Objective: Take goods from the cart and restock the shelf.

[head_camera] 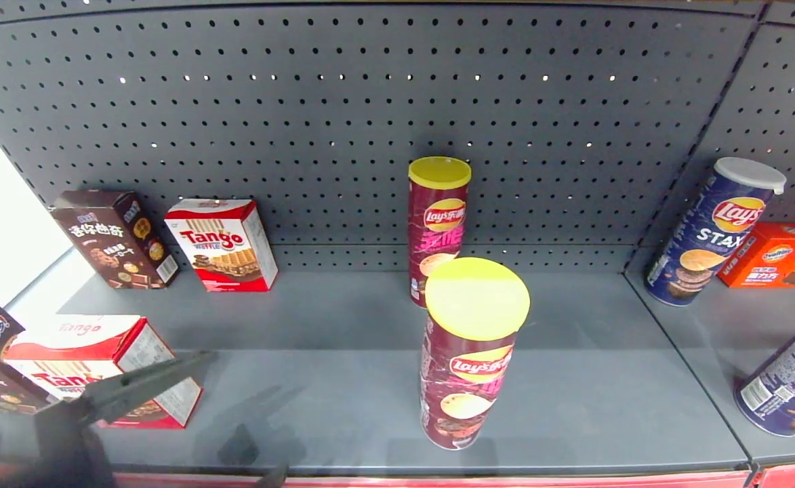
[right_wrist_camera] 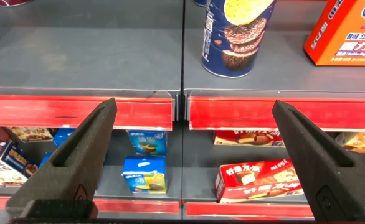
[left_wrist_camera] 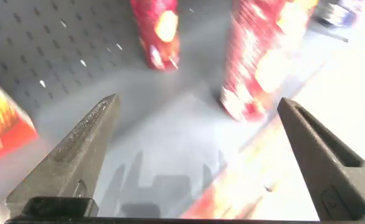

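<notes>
Two maroon chip cans with yellow lids stand on the grey shelf (head_camera: 343,407): one at the back (head_camera: 439,230), one near the front edge (head_camera: 468,359). My left gripper (head_camera: 245,413) hangs open and empty at the shelf's front left, beside a red and white wafer box (head_camera: 92,366). From the left wrist, the left gripper (left_wrist_camera: 198,102) faces the front can (left_wrist_camera: 257,62) and the back can (left_wrist_camera: 157,31). My right gripper (right_wrist_camera: 194,104) is open and empty, in front of the red price rail (right_wrist_camera: 139,112), below a blue chip can (right_wrist_camera: 235,34).
A brown cookie box (head_camera: 116,237) and a second wafer box (head_camera: 224,244) stand at the back left. The right bay holds a blue can (head_camera: 712,230), an orange box (head_camera: 780,256) and another blue can (head_camera: 787,386). Lower shelf holds blue boxes (right_wrist_camera: 145,174) and red boxes (right_wrist_camera: 257,180).
</notes>
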Robot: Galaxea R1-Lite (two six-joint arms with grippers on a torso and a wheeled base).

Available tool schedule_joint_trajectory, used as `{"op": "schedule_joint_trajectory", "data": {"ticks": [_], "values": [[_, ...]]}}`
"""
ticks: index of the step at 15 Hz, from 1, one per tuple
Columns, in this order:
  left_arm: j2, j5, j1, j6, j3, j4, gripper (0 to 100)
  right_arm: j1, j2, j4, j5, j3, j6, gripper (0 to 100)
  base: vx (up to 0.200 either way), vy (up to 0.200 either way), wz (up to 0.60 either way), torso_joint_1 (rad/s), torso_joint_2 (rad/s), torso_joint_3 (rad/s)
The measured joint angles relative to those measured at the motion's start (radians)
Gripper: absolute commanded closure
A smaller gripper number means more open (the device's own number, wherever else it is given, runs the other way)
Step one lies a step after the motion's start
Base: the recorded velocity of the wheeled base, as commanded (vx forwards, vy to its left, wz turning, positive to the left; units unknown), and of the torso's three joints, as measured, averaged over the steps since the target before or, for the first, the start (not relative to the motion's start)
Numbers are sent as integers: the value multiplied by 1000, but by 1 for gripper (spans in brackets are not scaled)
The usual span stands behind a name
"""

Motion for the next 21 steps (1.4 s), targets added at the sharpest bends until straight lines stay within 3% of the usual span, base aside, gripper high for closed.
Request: {"op": "schedule_joint_trajectory", "data": {"ticks": [4, 7, 8, 12, 14, 16, 19, 21], "values": [[-359, -26, -67, -2, 86, 355, 0, -1, 0, 0, 0, 0, 0, 0, 0, 0, 0, 0, 0, 0], [-636, -31, -61, -5, 103, 616, 0, -1, 0, 0, 0, 0, 0, 0, 0, 0, 0, 0, 0, 0], [-705, -35, -18, -4, 116, 658, 0, -1, 0, 0, 0, 0, 0, 0, 0, 0, 0, 0, 0, 0], [-828, -46, 281, -7, 165, 709, 0, 0, 0, 0, 0, 0, 0, 0, 0, 0, 0, 0, 0, 0], [-849, -47, 474, -11, 172, 713, 0, -1, 0, 0, 0, 0, 0, 0, 0, 0, 0, 0, 0, 0], [-869, -48, 630, -25, 176, 717, 0, -1, 0, 0, 0, 1, 0, 0, 0, 0, 0, 0, 0, 0], [-906, -49, 760, -51, 178, 719, 0, -1, 0, 0, 0, 0, 0, 0, 0, 0, 0, 0, 0, 0], [-947, -49, 771, -105, 178, 721, 0, 0, 0, 0, 0, 0, 0, 0, 0, 0, 0, 0, 0, 0]]}}
